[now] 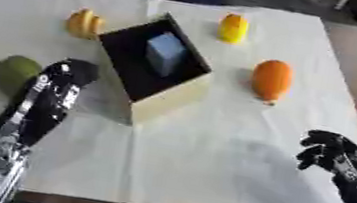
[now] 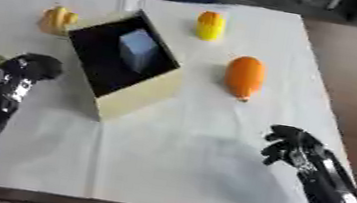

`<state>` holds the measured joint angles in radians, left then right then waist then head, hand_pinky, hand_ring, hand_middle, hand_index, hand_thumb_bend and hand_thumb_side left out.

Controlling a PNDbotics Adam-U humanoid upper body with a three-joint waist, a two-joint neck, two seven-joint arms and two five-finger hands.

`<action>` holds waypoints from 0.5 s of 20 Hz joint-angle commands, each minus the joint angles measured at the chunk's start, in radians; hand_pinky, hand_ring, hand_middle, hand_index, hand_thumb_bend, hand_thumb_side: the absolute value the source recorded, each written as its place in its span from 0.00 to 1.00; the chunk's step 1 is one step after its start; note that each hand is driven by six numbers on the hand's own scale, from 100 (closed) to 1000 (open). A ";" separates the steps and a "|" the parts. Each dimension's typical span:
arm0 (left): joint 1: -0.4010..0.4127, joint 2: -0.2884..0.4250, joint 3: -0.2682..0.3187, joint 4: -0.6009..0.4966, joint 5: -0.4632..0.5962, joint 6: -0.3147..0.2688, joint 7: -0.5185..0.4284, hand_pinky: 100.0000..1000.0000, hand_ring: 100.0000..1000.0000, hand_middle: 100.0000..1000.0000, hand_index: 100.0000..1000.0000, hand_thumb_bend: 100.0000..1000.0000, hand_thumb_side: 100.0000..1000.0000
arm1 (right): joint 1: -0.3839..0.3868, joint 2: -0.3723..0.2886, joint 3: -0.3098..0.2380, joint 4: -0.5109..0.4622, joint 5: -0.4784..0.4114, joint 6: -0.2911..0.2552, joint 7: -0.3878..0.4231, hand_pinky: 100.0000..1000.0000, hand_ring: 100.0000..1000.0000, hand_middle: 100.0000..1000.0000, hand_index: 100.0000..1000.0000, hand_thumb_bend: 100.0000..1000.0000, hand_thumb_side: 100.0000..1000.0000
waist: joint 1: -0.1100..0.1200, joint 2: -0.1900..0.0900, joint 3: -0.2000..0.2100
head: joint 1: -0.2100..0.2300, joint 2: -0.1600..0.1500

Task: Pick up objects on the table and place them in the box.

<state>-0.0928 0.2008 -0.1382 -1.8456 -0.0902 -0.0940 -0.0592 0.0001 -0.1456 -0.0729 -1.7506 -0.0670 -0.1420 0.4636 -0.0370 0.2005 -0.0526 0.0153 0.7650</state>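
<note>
Nearest the camera, both arms come in low. The left hand (image 1: 71, 73) has its fingers curled and holds nothing, just beside the green fruit (image 1: 16, 73), probably lined up for it. The right hand (image 1: 327, 148) hangs open and empty over bare cloth. At the centre the box (image 1: 168, 103) stands tilted, its open mouth facing up toward the robot for easy dropping, with a pale blue block (image 1: 165, 53) already inside. Round it lie an orange fruit (image 1: 272, 79), a yellow fruit (image 1: 233, 28) and a yellow bunch (image 1: 84, 23), all well apart. The tabletop (image 1: 206, 178) is open in front, though the green fruit sits near its left edge.
</note>
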 commanded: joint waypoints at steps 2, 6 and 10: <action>-0.006 0.004 0.000 -0.013 -0.005 0.009 0.006 0.81 0.72 0.68 0.67 0.00 0.68 | -0.004 -0.013 -0.001 -0.010 0.006 0.000 0.005 0.45 0.53 0.59 0.74 0.00 0.69 | -0.007 -0.009 0.001 | 0.004 -0.002; -0.006 0.004 -0.001 -0.014 -0.004 0.010 0.008 0.81 0.72 0.68 0.67 0.00 0.68 | -0.004 -0.013 -0.002 -0.010 0.005 0.001 0.005 0.45 0.53 0.59 0.74 0.00 0.69 | -0.007 -0.009 0.000 | 0.007 -0.004; -0.006 0.004 -0.001 -0.014 -0.002 0.010 0.010 0.81 0.72 0.68 0.67 0.00 0.68 | -0.003 -0.013 -0.002 -0.010 0.005 0.001 0.004 0.45 0.53 0.59 0.74 0.00 0.69 | -0.007 -0.010 0.000 | 0.008 -0.004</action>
<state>-0.0928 0.2008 -0.1382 -1.8441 -0.0939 -0.0837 -0.0515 0.0001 -0.1456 -0.0729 -1.7505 -0.0635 -0.1405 0.4663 -0.0370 0.2005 -0.0526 0.0208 0.7647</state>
